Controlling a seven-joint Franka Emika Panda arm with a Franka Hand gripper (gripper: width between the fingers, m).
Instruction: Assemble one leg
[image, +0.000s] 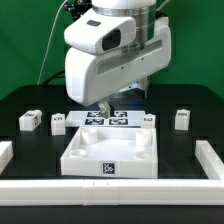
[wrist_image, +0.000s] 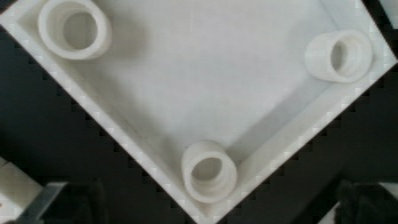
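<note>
Arm: I see the white robot arm (image: 105, 55) hanging over the far edge of the large white square plastic tray-like piece (image: 110, 150), just above the marker board (image: 105, 118).
Fingers: the dark fingers (wrist_image: 57, 208) stand wide apart at the 2 sides of the wrist view. Only the tray-like piece shows between them, lower down. I read them as released and holding nothing.
Legs: the small white plastic blocks with black-and-white tags are on the black table (image: 30, 145), the outer left one lying on its side, the others upright. The outer left leg (image: 30, 120) and the inner left leg (image: 58, 122) are on the exterior view's left. The 2 right legs are on its right. All 4 are apart from the tray-like piece and well clear of the fingers.
Recesses: the wrist view shows 3 round corner recesses, the first recess (wrist_image: 71, 28), the second recess (wrist_image: 338, 52) and the third recess (wrist_image: 210, 172). All are empty.
Stage: in my judgement no leg is fetched yet, so the pick comes 1st.
Risk 1: the legs are narrow and tall, and a descent off centre could let 1 finger tip a leg over.
Risk 2: a low sideways move from here could catch the tray-like piece's raised rim and shove it.
Risk 3: a leg gripped tilted may jam at a recess instead of seating.
</note>
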